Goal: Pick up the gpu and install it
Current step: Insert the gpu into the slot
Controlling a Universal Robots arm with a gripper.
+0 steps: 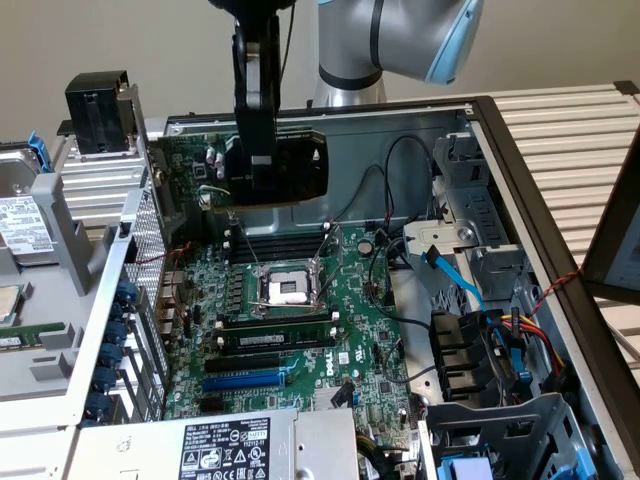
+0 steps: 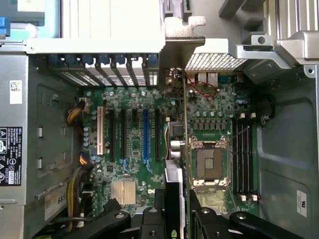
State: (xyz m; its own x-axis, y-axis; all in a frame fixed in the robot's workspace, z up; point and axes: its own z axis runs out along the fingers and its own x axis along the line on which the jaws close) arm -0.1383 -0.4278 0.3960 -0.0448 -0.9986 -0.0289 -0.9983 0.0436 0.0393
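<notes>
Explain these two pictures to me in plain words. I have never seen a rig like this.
The grey and blue machine is a robot arm; its gripper works like a hand. One picture comes from a camera standing off the arm, the other from a camera on its wrist, looking down past the fingers. Below lies an open computer case with the big green motherboard inside. The gripper is shut on the gpu, a small card with a black cover, held in the air above the motherboard, not yet plugged in.

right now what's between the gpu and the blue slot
In the exterior view, memory slots, the open cpu socket and then black slots lie between the raised gpu and the blue slot.
</notes>
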